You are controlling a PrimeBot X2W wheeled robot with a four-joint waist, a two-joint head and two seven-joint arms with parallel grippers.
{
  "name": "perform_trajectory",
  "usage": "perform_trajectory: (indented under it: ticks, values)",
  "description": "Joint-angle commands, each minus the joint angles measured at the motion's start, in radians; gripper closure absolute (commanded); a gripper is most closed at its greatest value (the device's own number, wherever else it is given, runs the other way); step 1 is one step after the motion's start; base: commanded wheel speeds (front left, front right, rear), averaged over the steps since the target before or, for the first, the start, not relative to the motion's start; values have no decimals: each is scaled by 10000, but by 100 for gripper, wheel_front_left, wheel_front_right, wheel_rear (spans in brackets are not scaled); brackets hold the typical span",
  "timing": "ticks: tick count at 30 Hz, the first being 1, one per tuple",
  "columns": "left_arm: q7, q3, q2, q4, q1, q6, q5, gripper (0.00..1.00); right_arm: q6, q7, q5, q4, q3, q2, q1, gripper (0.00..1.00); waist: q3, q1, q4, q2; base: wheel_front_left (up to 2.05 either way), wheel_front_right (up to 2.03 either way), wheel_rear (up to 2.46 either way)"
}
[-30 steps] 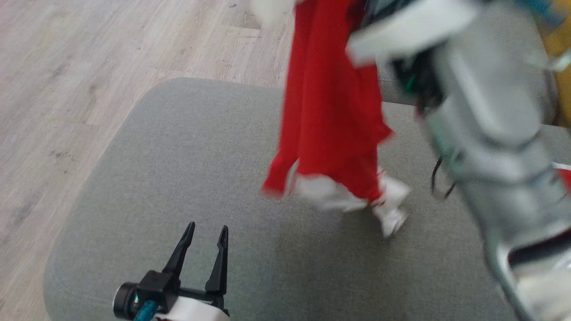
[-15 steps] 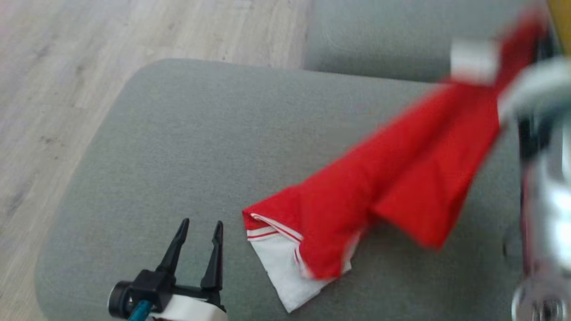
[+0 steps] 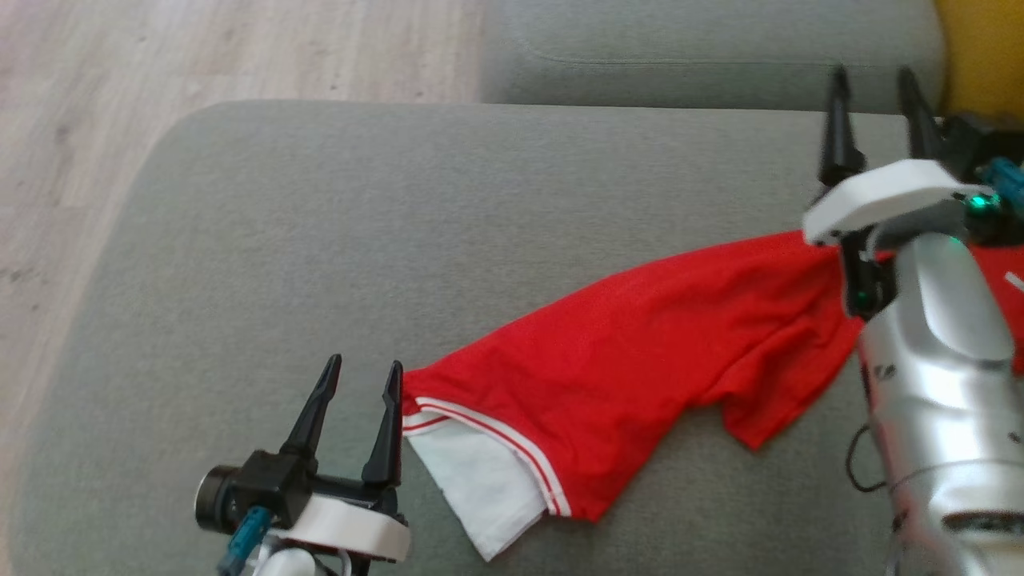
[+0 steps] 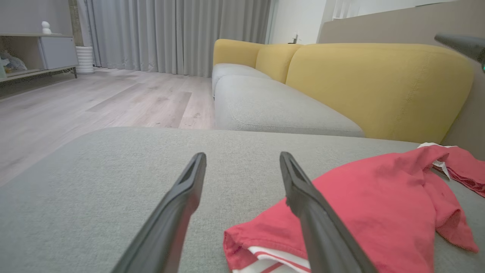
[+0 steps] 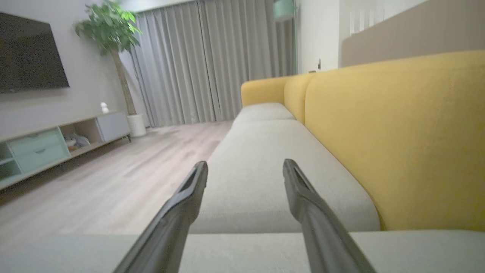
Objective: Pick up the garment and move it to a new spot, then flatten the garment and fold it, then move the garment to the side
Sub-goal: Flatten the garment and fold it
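One red garment (image 3: 640, 352) with a white, striped band at one end, sprawled in a long wrinkled diagonal on a grey sofa cushion (image 3: 320, 240): banded end nearest, other end off to the right, passing under the right arm. Beyond that cushion, a second grey cushion (image 3: 680, 48); behind both, a yellow backrest (image 4: 379, 83). Pale wooden floor (image 3: 160, 48) to the left, grey curtains (image 4: 170, 34) along the far wall, plus a low cabinet (image 5: 45, 148), a dark screen (image 5: 30, 53) and a leafy plant (image 5: 110, 30). Left gripper (image 3: 363, 364) low over the cushion, fingers spread and empty, just beside the banded end; touching or not, impossible to tell. Right gripper (image 3: 871, 74) likewise spread and empty, fingers pointing past the garment toward the second cushion, cloth lying back beneath its wrist.
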Motion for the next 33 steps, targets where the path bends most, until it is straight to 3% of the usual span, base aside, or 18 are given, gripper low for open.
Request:
perform_trajectory:
  ticks: [1, 6, 12, 16, 23, 28, 33]
  values:
    - [-93, 363, -35, -365, -411, -24, 103, 0, -17, -122, 651, -989, 803, 104, 50, 0, -36, -1, -252, 0, 0, 0, 0]
    - [-93, 366, -38, -481, -417, -78, 201, 0, -17, -132, 2094, -4514, 2353, 105, 2422, 0, -4, -1, -803, 0, 0, 0, 0]
    - [-93, 372, -54, -470, -481, -143, 272, 0, -17, -133, 2296, -7386, 2423, 105, 5862, 0, 16, -1, -1268, 0, 0, 0, 0]
    - [-93, 303, -56, -444, -490, -226, 330, 0, -17, -134, 2500, -7833, 2277, 106, 6907, 0, 115, -1, -1534, 0, 0, 0, 0]
    - [-93, -145, -53, -407, -841, -448, 594, 0, -17, -135, 2505, -7964, 1599, 106, 6810, 0, 325, -1, -1768, 0, 0, 0, 0]
    - [277, -1289, -70, -97, -1065, -728, 821, 0, -17, -135, 2526, -7679, 1291, 106, 6735, 0, 485, -1, -1822, 0, 0, 0, 0]
    - [1117, -3023, 21, 283, -1343, -875, 834, 0, -17, -135, 2549, -7493, 1164, 106, 6566, 0, 736, -1, -1911, 0, 0, 0, 0]
